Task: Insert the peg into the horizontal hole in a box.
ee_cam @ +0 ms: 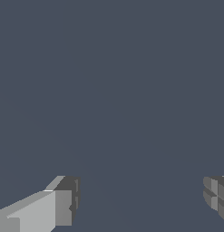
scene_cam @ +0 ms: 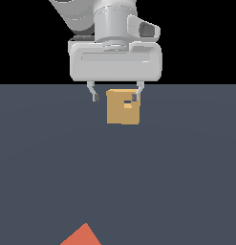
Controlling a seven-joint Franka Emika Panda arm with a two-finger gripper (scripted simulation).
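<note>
1. Peg first: nearest the exterior camera we see only a corner of the orange-red flat-faced bar (scene_cam: 81,236), cut off by the frame's lower edge and well apart from our tool, on the dark grey-blue floor (scene_cam: 186,182).

2. Between that peg and our tool lies a long stretch of bare floor; nothing else shows there.

3. Our grey two-fingered gripper (scene_cam: 115,97) hangs high with its fingers spread wide and nothing between them. The wrist view agrees: two fingertips (ee_cam: 63,206) at the frame's edges, with only plain floor in the gap.

4. Beyond the gripper, as we judge it, stands the small tan-brown cube of a box (scene_cam: 123,107), its face turned toward the exterior camera. One fingertip overlaps its upper corner in that view, but since the box is absent from the wrist view we take it to be behind the tool, not between the fingers.

5. The hole (scene_cam: 127,105), a tiny dark opening wider than tall, sits in that face.

6. Our judgement: grasping has not begun. The risks:
   - The peg is absent from the wrist view, so a descent from here would close on nothing.
   - Gripping the peg off-centre or skewed would tilt it and jam it at so tight a hole.
   - Travelling low near the box could knock it and turn the hole away.
</note>
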